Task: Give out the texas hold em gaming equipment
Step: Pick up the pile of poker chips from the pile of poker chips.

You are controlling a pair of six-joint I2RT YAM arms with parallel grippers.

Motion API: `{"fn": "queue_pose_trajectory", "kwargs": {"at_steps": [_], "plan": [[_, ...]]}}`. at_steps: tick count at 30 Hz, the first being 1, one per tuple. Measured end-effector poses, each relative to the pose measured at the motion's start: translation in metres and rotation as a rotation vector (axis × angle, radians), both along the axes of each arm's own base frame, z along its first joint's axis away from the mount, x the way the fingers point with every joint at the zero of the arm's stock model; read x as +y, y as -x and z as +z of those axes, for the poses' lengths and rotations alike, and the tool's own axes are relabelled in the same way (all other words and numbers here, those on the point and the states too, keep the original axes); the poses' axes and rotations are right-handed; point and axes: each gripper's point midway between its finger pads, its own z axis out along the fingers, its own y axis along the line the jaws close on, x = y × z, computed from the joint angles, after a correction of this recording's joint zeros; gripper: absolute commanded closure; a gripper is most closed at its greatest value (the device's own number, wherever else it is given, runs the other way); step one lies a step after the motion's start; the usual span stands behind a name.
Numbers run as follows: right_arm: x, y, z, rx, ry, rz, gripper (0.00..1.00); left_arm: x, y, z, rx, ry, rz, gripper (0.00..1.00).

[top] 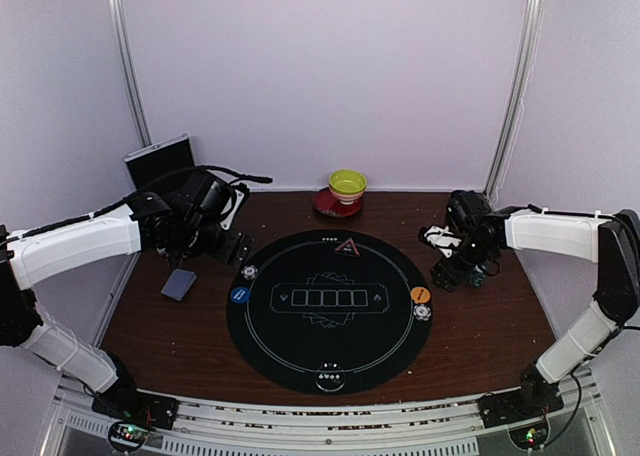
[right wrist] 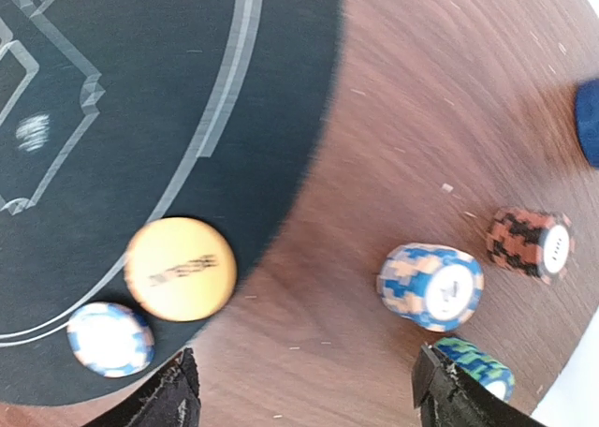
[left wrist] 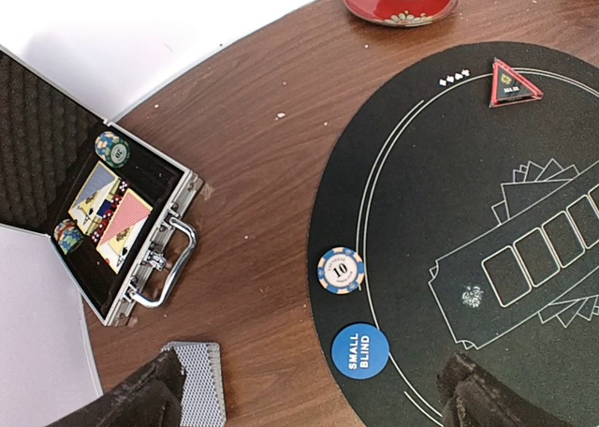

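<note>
Right fingers (right wrist: 159, 404) stand apart with only bare worktop (right wrist: 393, 146) between them, gripping nothing. Just beside one tip is a green-blue chip stack (right wrist: 482, 363), partly hidden by that finger; I cannot tell whether they touch. Past it stand a blue-tan stack (right wrist: 430, 285) and a red-black stack (right wrist: 529, 242), all on the wood right of the mat (right wrist: 140, 90). At the mat's right edge sits the orange button (right wrist: 180, 268), with a pale blue-white chip (right wrist: 109, 339) just beside it.

Left fingers (left wrist: 131, 404) are spread wide and empty, over the wood left of the mat. The card deck (left wrist: 198, 380) lies face down just beside one tip. At the mat's left edge lie a striped chip marked 10 (left wrist: 341, 270) and, nearer, the blue button (left wrist: 360, 350). Farther left, an open case (left wrist: 140, 287) holds cards and chips.
</note>
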Motion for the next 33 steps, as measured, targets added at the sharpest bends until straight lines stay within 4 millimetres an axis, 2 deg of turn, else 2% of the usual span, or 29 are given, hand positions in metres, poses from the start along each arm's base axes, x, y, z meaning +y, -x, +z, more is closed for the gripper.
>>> {"fn": "queue_pose_trajectory", "kwargs": {"at_steps": [6, 9, 14, 19, 33], "plan": [[-0.024, -0.02, -0.005, -0.006, 0.002, -0.128, 0.19, 0.0, 0.0, 0.0, 0.0, 0.0, 0.0, 0.02], [-0.029, -0.026, -0.011, 0.004, 0.006, -0.167, 0.19, 0.0, 0.0, 0.0, 0.0, 0.0, 0.0, 0.02], [-0.033, -0.035, -0.019, 0.01, 0.014, -0.214, 0.19, 0.0, 0.0, 0.0, -0.001, -0.001, 0.001, 0.02], [-0.036, -0.045, -0.015, -0.006, 0.006, -0.252, 0.2, 0.0, 0.0, 0.0, -0.001, -0.001, 0.002, 0.02], [-0.044, -0.057, -0.025, 0.038, -0.014, -0.305, 0.25, 0.002, -0.001, 0.0, -0.001, -0.003, 0.007, 0.02]]}}
